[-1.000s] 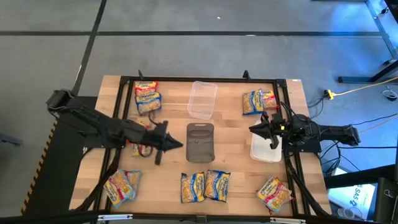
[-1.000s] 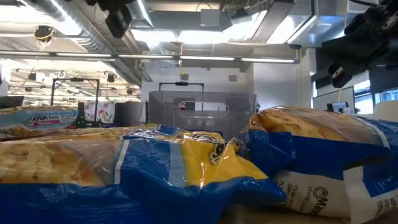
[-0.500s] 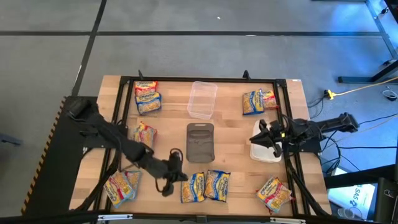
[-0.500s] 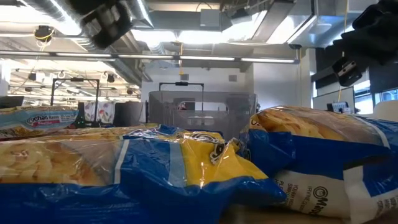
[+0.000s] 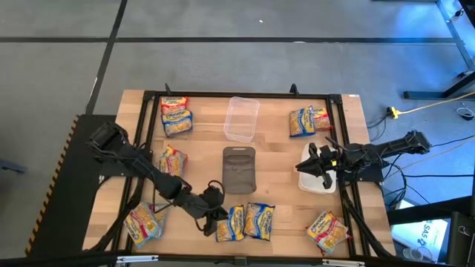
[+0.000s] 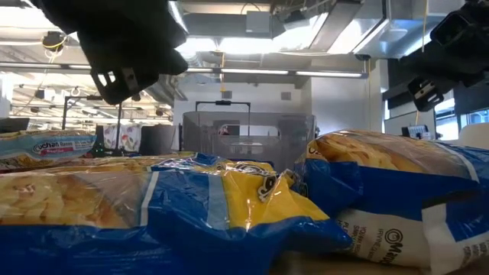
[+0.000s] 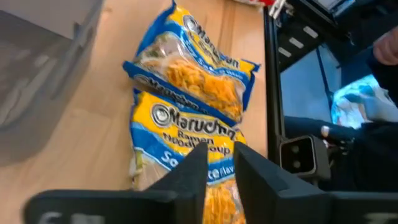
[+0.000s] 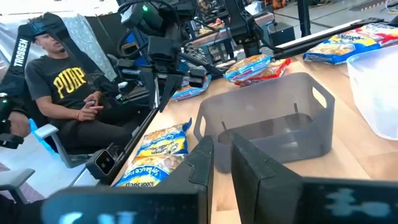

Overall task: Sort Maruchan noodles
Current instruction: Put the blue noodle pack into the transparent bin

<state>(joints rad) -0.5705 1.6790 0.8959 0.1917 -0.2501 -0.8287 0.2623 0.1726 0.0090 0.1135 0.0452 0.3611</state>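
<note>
From above, the left gripper [image 5: 211, 217] reaches over the near edge of the surface [image 5: 282, 156], just beside a pair of packets [image 5: 245, 221]. Other packets lie in pairs at the far left [image 5: 175, 116], far right [image 5: 309, 121] and near left [image 5: 144, 221]; more pairs lie at mid-left [image 5: 171, 159] and at the near right [image 5: 327, 229]. A grey bin [image 5: 239, 168] sits at centre with a clear tub [image 5: 241, 119] beyond it. The right gripper [image 5: 313, 165] hovers over a white lid [image 5: 318, 180]

At table height, blue and yellow packets [image 6: 229, 206] fill the foreground, and the left gripper [image 6: 122, 78] hangs above them with nothing in it

The left wrist view looks down on two packets, one [image 7: 193, 65] overlapping the other [image 7: 186, 143]. The fingers [image 7: 186, 177] stand slightly apart, over the nearer packet, not yet gripping it

The right wrist view shows the right gripper [image 8: 222, 157] with its fingers nearly together and empty, facing the bin [image 8: 267, 121]. A seated person [image 8: 68, 93] is beyond the surface

The packets look light, with crinkly, slippery film over a brittle noodle block. The overlapping neighbour may drag along when one is lifted. A pinch across a short edge or at the sealed end flap looks safest, firm enough not to slip but not so hard as to crush the block
</note>
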